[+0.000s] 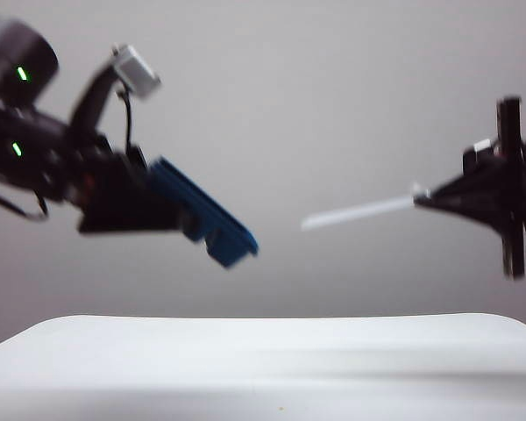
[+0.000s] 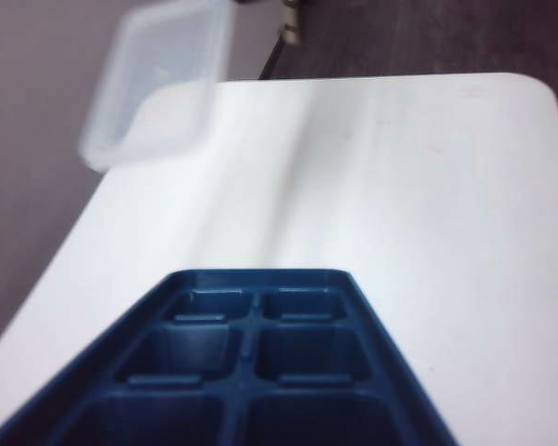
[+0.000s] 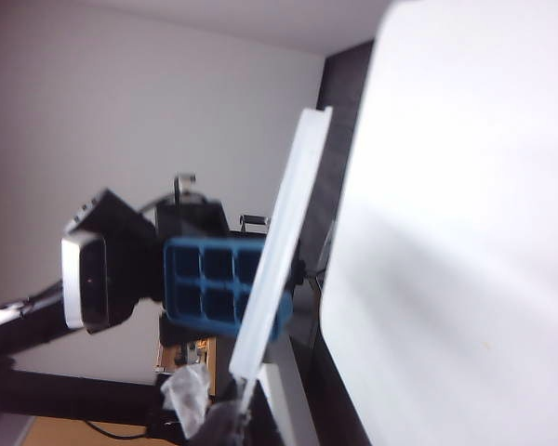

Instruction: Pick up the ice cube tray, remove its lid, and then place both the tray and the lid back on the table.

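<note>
Both grippers hang in the air above the white table [image 1: 263, 368]. The dark blue ice cube tray [image 1: 209, 217] sticks out of my left gripper [image 1: 171, 209], which grips its near end; the tray tilts down toward the middle. In the left wrist view the tray [image 2: 260, 372] shows its open square compartments and hides the fingers. My right gripper [image 1: 425, 198] is shut on one edge of the thin whitish lid [image 1: 359, 210], which is held well apart from the tray. The right wrist view shows the lid [image 3: 284, 251] edge-on in that gripper [image 3: 234, 418], with the tray [image 3: 209, 288] behind.
The table [image 2: 400, 214] has rounded corners, and dark floor [image 2: 428, 37] lies beyond one edge. A plain grey wall fills the background. The left arm's grey camera housing [image 3: 86, 279] faces the right wrist.
</note>
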